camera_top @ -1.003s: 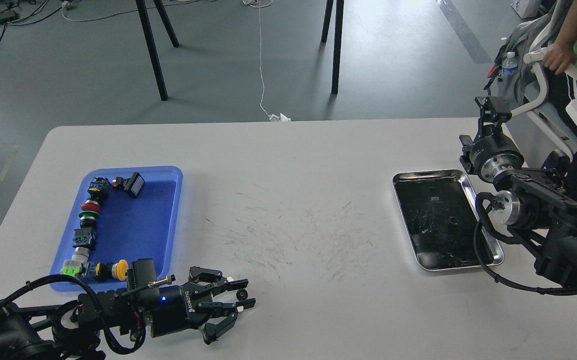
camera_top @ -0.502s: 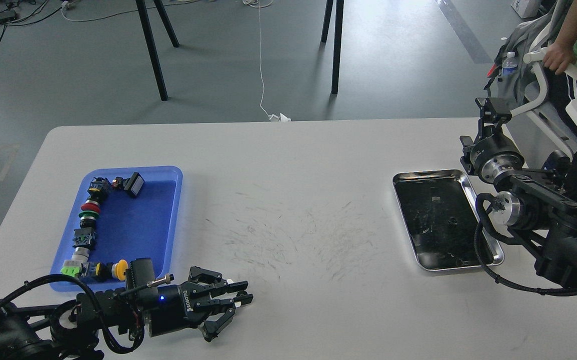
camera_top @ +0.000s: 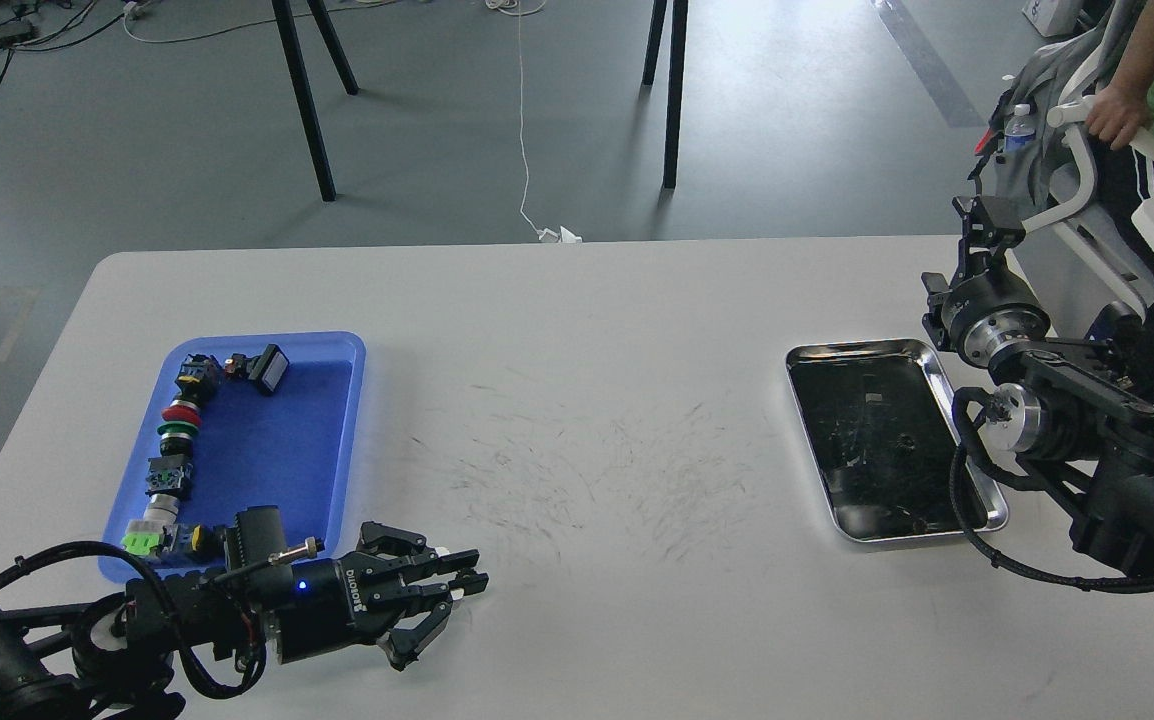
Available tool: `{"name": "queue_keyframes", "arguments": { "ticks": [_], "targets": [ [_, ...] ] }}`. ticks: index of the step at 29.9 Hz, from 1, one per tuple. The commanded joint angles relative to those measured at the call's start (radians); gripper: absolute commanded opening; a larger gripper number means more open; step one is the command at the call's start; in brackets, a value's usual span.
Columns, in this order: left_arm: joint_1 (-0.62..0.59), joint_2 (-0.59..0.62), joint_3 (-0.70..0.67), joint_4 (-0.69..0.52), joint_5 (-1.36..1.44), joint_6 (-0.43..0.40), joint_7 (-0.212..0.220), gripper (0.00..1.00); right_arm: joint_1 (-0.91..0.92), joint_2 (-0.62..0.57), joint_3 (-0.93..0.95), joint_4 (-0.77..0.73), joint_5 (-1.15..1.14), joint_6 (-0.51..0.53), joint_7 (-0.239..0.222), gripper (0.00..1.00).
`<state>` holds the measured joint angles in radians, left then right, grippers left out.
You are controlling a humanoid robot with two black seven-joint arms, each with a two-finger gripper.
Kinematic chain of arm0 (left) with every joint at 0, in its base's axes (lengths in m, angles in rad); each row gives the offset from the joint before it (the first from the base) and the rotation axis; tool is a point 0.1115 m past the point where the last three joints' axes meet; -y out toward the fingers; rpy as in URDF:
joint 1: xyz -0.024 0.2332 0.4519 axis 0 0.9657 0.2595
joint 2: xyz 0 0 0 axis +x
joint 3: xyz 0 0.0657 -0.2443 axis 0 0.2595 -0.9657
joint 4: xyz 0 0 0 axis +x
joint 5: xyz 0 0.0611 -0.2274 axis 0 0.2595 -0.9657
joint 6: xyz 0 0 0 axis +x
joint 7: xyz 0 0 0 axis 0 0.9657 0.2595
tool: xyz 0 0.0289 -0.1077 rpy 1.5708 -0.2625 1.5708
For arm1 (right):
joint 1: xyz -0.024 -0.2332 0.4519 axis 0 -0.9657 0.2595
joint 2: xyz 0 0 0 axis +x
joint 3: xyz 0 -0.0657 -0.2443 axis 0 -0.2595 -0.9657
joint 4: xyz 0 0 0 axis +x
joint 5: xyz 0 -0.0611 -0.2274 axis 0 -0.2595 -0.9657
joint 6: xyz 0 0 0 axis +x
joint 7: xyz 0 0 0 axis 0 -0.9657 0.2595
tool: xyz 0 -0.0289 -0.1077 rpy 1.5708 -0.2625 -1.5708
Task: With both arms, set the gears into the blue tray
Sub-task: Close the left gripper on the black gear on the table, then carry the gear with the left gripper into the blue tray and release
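Head view: left gripper [camera_top: 457, 588] has closed its fingers since a second ago and pulled back toward upper left, nearer blue tray [camera_top: 337, 345]. Likely a gear is pinched, but it's too small to confirm. Right gripper [camera_top: 982, 222], upper right, is wide open and empty.

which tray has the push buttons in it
The blue tray on the left, near the left gripper; colored buttons line its left edge. The steel tray holds none.
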<state>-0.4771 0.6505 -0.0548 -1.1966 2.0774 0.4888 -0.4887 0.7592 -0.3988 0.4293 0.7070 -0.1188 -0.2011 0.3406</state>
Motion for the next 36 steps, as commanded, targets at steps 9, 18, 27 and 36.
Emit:
{"name": "queue_keyframes", "arguments": {
  "ticks": [9,18,27,36],
  "targets": [
    [-0.018,0.063,-0.051,-0.034,-0.010,0.000,0.000,0.22,0.002,0.011,0.000,-0.001,-0.001,0.000,0.002,0.97],
    [-0.087,0.093,-0.120,-0.020,-0.109,0.000,0.000,0.22,0.000,0.005,0.000,-0.001,-0.001,0.000,0.001,0.97],
    [-0.150,0.127,-0.117,0.063,-0.171,0.000,0.000,0.22,0.002,0.011,0.000,0.002,-0.001,0.000,0.002,0.97],
    [-0.138,0.129,-0.123,0.163,-0.237,0.000,0.000,0.23,0.005,0.012,-0.001,0.011,-0.001,-0.001,0.002,0.97]
  ]
}}
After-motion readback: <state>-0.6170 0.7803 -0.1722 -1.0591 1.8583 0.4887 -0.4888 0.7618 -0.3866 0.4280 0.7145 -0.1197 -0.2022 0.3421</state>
